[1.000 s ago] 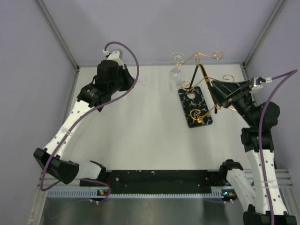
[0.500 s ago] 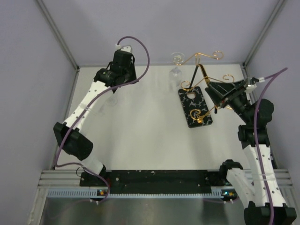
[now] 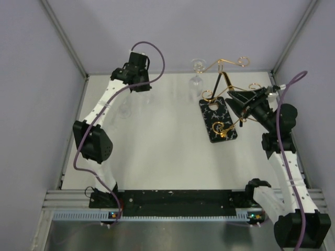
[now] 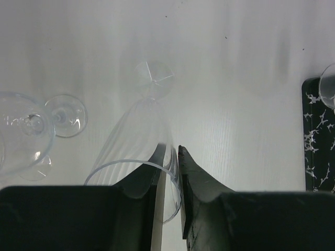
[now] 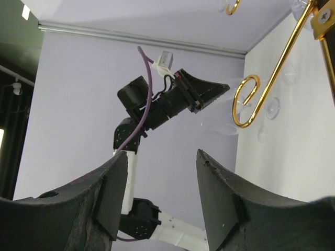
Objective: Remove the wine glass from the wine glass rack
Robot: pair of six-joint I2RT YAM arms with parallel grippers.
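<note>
Wine glass rack (image 3: 215, 119) crowds right gripper (image 3: 234, 104); mid-table (image 3: 167, 151) seems passable.

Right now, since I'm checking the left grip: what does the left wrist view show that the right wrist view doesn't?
Left wrist only: a second glass on the table, and the wine glass rack, seen as its black base. Right wrist only: the open right hand and the rack's gold curl. Both: the left hand with its glass.
</note>
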